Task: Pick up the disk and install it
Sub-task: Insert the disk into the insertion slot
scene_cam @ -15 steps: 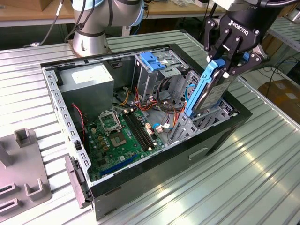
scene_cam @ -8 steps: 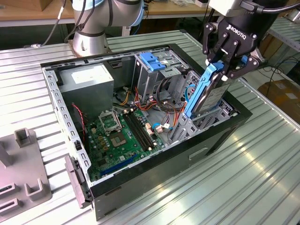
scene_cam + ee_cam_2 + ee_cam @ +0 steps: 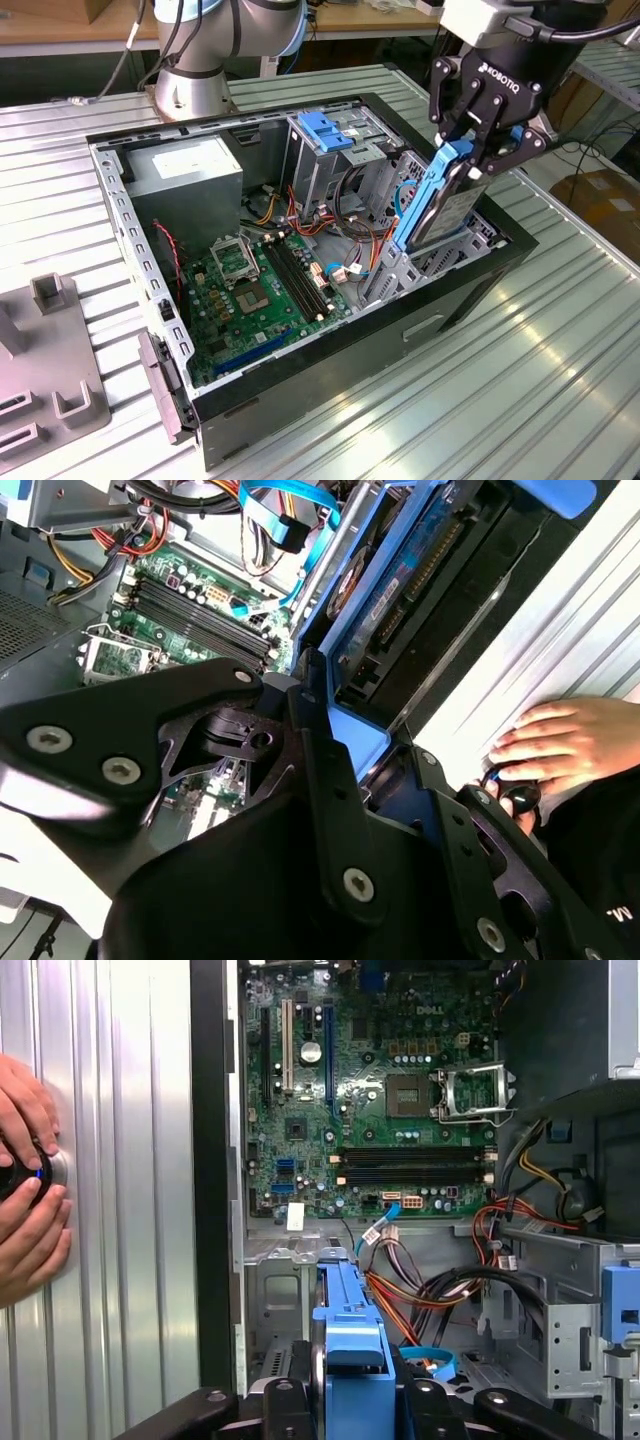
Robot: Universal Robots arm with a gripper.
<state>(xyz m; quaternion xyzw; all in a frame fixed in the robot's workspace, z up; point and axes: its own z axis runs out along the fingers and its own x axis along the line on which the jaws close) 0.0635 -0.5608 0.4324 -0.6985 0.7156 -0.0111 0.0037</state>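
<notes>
Jaws around tilted disk [image 3: 452, 213]

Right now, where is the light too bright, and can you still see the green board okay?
In the exterior view, glare streaks the metal table; in the second wrist view it washes out white; in the first wrist view the green motherboard is evenly lit and sharp.

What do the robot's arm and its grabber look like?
The arm has round silvery-grey tubes with pale blue caps at the joints and a round silver base. A black cable trails from its wrist. The gripper is black, with angular jointed fingers, white lettering and a pale grey block on top.
</notes>
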